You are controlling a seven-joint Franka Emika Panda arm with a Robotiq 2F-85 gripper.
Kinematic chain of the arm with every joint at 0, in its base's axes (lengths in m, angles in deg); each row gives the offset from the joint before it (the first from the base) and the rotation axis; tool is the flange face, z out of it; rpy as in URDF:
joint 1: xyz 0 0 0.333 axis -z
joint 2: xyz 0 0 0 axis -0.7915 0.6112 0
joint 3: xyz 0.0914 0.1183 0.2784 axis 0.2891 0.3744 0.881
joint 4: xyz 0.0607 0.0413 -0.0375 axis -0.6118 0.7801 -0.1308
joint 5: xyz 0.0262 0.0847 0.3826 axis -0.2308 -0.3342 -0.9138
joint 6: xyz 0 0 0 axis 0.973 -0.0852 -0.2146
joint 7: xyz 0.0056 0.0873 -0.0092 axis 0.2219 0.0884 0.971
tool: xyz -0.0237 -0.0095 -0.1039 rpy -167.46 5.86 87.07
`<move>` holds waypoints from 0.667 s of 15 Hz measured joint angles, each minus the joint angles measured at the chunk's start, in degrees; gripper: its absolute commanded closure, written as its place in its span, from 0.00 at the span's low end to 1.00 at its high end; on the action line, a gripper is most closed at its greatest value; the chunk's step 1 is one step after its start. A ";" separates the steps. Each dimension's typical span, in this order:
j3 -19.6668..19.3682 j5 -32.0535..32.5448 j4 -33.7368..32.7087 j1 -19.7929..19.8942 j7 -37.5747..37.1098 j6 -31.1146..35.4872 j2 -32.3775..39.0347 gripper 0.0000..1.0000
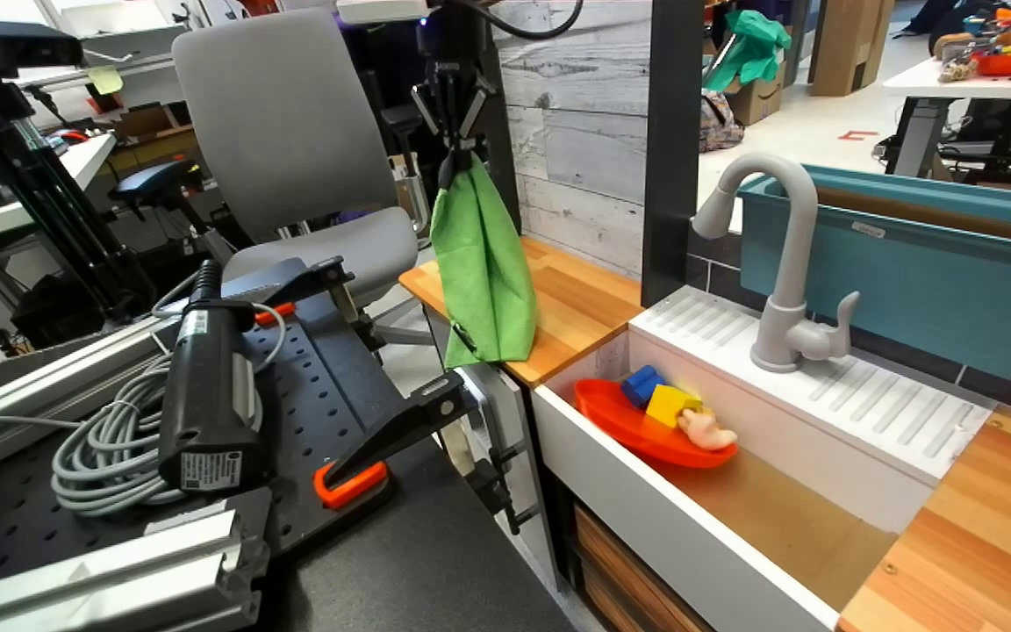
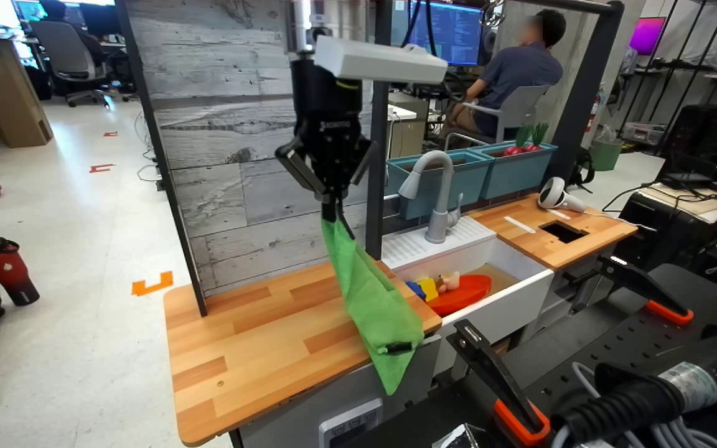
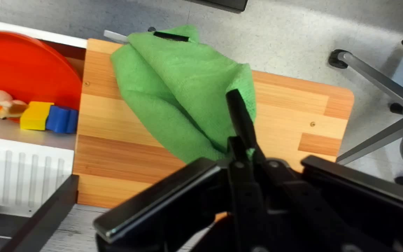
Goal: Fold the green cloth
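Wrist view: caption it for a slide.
Gripper pinching the green cloth, partly over a wooden counter; red dish at picture left.

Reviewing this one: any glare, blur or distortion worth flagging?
Wrist view: pale glare on the floor, the tool dark and rather soft up close, the green cloth sharp enough to show its texture; in an exterior view, a seated person has a blurred face, and the dark post at left leans, probably from camera tilt or a wide lens.
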State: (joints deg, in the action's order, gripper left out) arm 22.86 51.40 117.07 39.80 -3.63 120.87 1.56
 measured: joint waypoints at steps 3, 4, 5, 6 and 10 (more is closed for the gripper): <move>0.49 0.00 -6.76 -1.74 -0.17 -3.00 3.76 0.99; 0.66 0.00 -8.99 -1.99 -0.17 -3.98 4.75 0.99; 0.80 -0.01 -11.02 -2.10 -0.17 -4.96 5.63 0.99; 0.90 -0.01 -12.95 -2.12 -0.17 -5.92 6.45 0.99; 0.81 -0.01 -18.04 -2.10 -0.14 -8.12 9.98 0.99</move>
State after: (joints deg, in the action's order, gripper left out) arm 23.66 51.39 99.03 37.70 -3.77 112.76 11.54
